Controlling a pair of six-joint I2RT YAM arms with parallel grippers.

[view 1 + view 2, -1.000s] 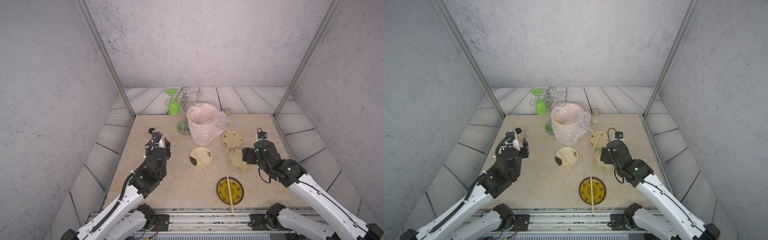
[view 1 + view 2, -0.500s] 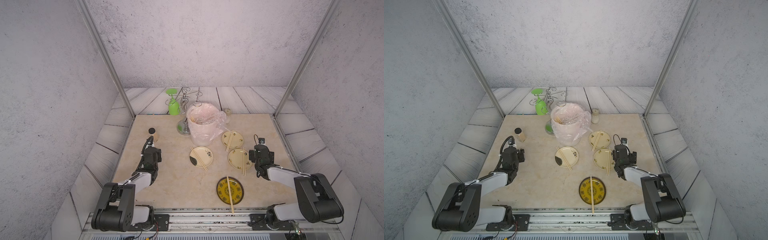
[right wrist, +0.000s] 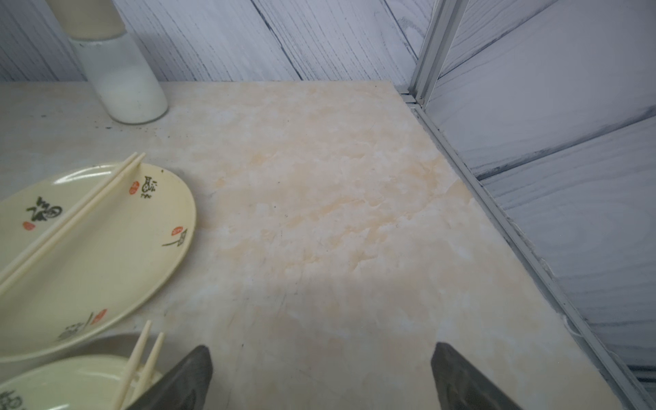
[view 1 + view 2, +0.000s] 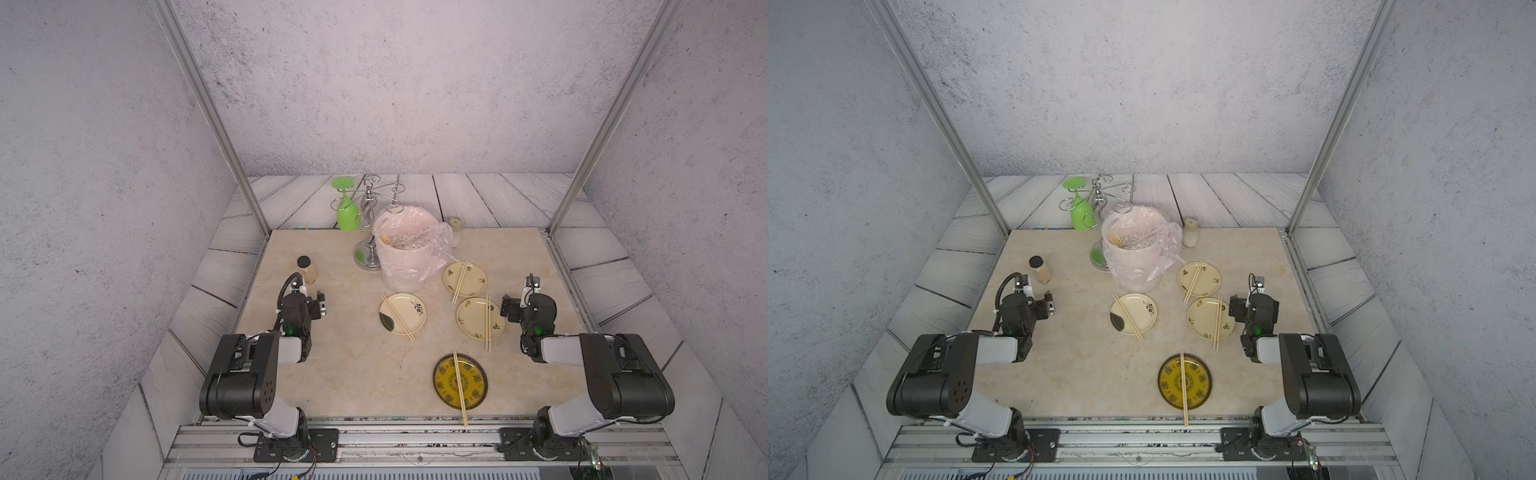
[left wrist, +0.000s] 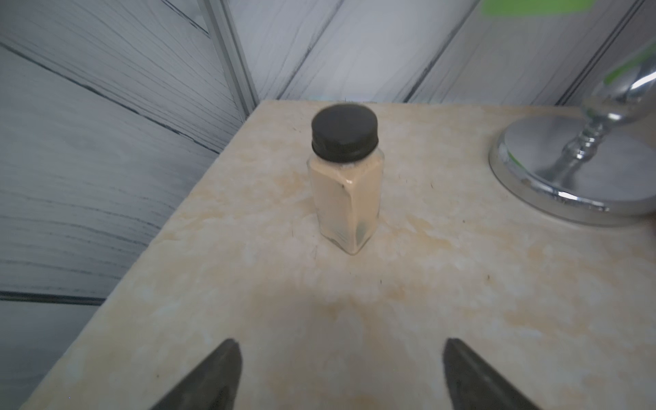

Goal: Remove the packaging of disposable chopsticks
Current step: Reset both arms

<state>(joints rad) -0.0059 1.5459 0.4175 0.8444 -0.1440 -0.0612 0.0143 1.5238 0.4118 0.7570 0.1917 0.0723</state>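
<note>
Right wrist view: right pincer spread above table near its edge.

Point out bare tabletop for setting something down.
Bare: the stretch between the spice jar, the black-patched plate and the yellow plate; also the far corner between the white shaker and the frame post. Crowded: around the bagged bucket and the two plates near the right pincer.

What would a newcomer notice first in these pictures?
Four small plates lie centre-right on the table, each bearing a bare pair of chopsticks. Behind them stands a bucket lined with a pinkish plastic bag, beside a chrome rack with a green glass hung upside down. The left gripper and right gripper sit open and empty near its side edges.
</note>
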